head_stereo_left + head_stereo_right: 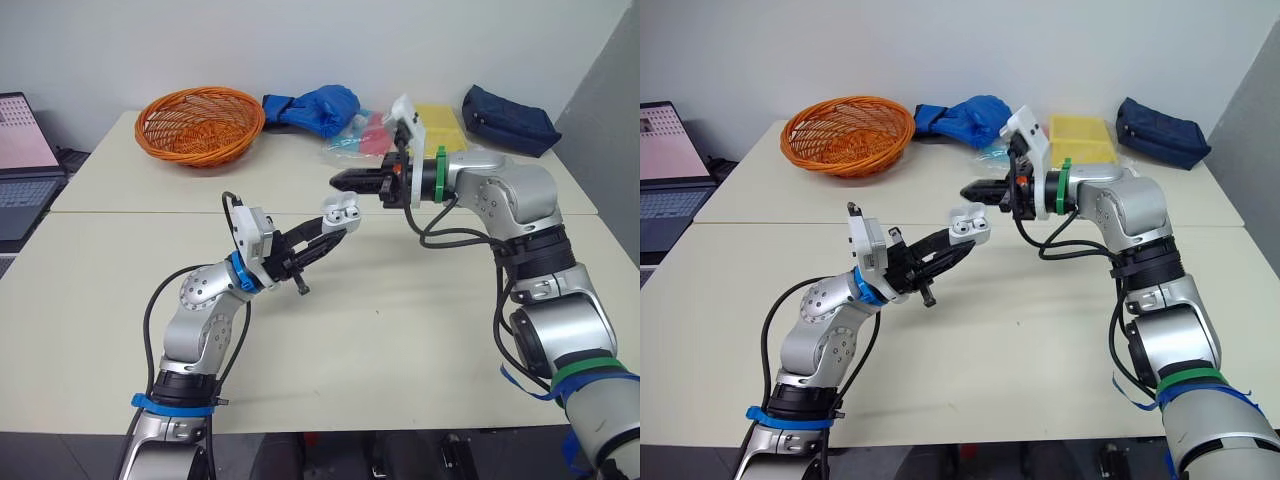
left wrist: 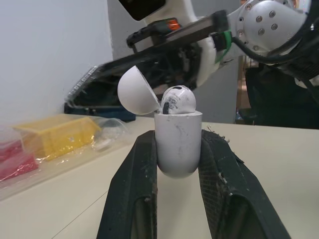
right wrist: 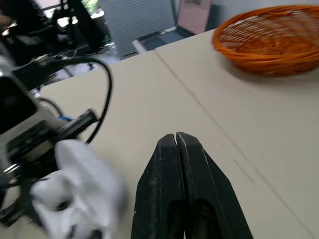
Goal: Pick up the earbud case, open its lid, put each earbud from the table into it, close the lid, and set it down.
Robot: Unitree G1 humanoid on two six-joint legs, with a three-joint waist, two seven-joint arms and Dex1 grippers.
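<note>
Left eye view: earbud case [image 1: 341, 212] aloft over table [image 1: 400, 330], right hand [image 1: 337, 180] near.

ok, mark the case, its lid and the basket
case [image 2: 178, 144]: left wrist view, front of body.
lid [image 2: 135, 91]: left wrist view, outer dome.
basket [image 1: 205, 150]: left eye view, front wall.

Table [image 1: 380, 330] bears orange basket [image 1: 199, 124], blue bag [image 1: 315, 107], navy pouch [image 1: 508, 120]
</note>
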